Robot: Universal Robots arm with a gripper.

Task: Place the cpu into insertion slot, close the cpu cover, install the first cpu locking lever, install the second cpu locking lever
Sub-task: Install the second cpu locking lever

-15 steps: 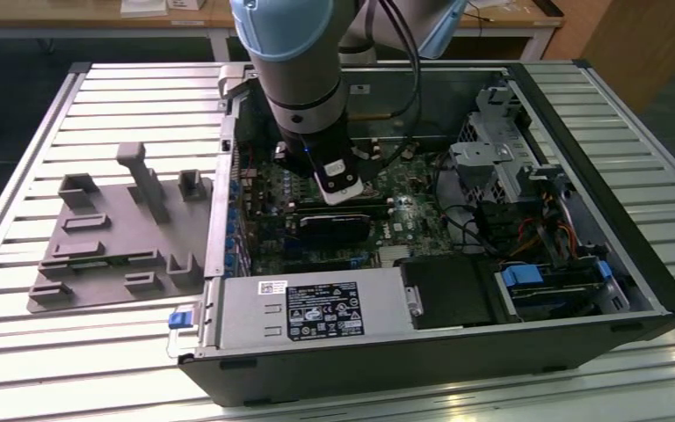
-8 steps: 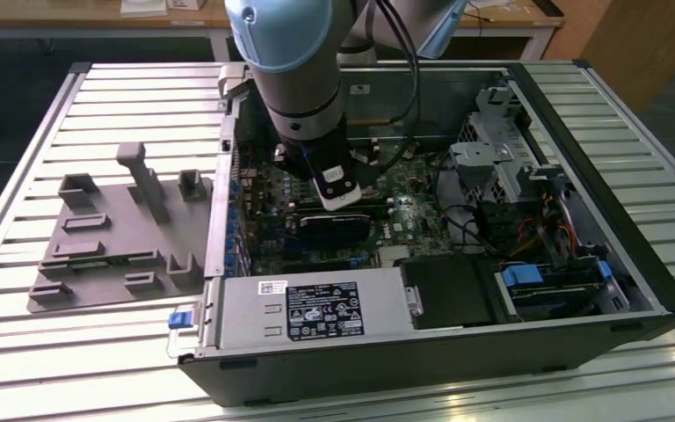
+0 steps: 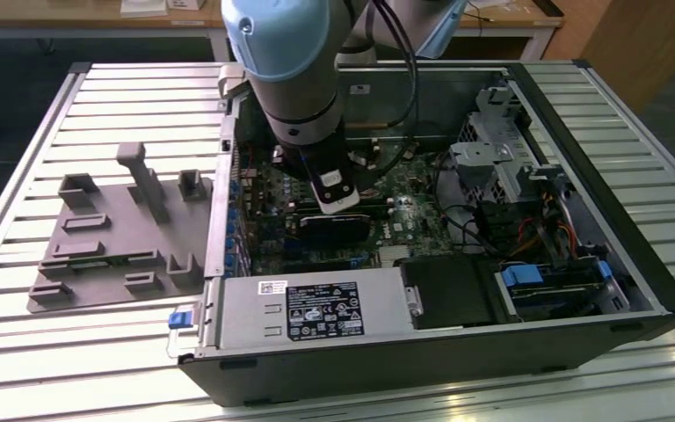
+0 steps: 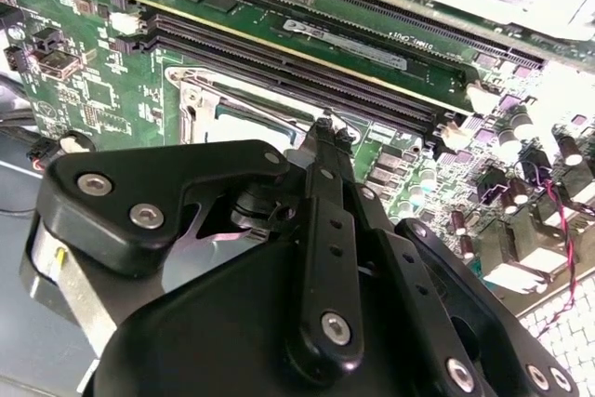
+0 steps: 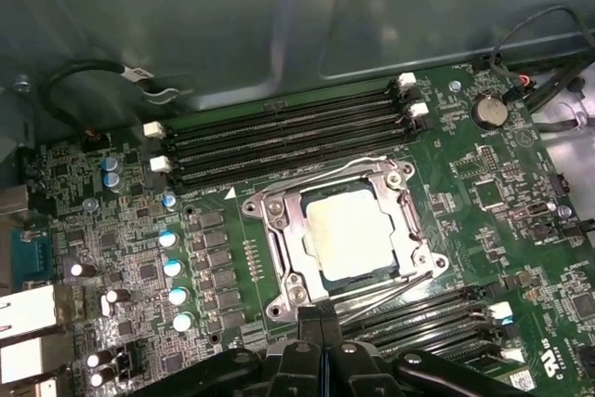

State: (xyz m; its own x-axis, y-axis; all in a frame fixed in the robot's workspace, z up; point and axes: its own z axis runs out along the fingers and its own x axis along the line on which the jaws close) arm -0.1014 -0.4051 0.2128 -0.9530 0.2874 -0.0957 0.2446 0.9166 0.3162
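Observation:
The cpu (image 5: 351, 234), with a silvery-grey top, lies flat in the insertion slot on the green motherboard, which hides the slot. The cpu cover (image 5: 279, 241), a metal frame, lies down around the chip, and its window shows the chip. One thin wire locking lever (image 5: 316, 177) runs along one edge of the cover, a second (image 5: 390, 285) along the opposite edge. My gripper (image 5: 322, 318) is shut, with its tips just off the cover's edge by the second lever and nothing visible between them. The second wrist view shows the gripper (image 4: 330, 132) over the cover (image 4: 200, 104). In the exterior view the gripper (image 3: 340, 200) reaches down into the open computer case.
Long black memory slots (image 5: 288, 137) flank the socket on two sides (image 5: 428, 318). Blue-topped capacitors (image 5: 172, 267) stand beside it. The case wall (image 5: 279, 25), a drive cage (image 3: 502, 167) and the power supply (image 3: 302, 312) ring the board. A grey fixture (image 3: 115, 237) lies at the exterior view's left.

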